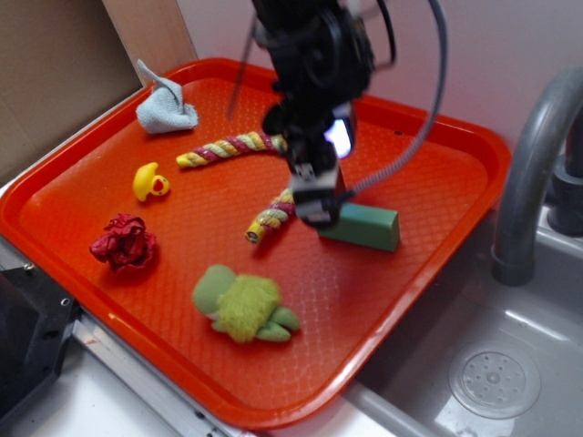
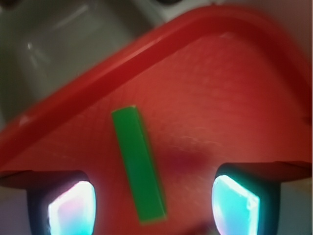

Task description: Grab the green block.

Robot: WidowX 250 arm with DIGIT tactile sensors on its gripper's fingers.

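Approach under way, grasp not yet made. Tool (image 2: 152, 208) spread wide, holding nothing, not yet around the green block (image 2: 138, 164). Block lying flat on the red tray (image 1: 437, 264). Left: lowering, closing, lifting.

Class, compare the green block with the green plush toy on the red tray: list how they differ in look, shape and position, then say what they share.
1. The green block is smooth and matte; the plush toy is fuzzy.
2. The block is a straight, sharp-edged bar; the toy is rounded and lumpy.
3. The block is a darker sage green; the toy is yellower.
4. The block lies right by the open claw; the toy sits apart, near the front rim.

Both rest on the red tray and are green.
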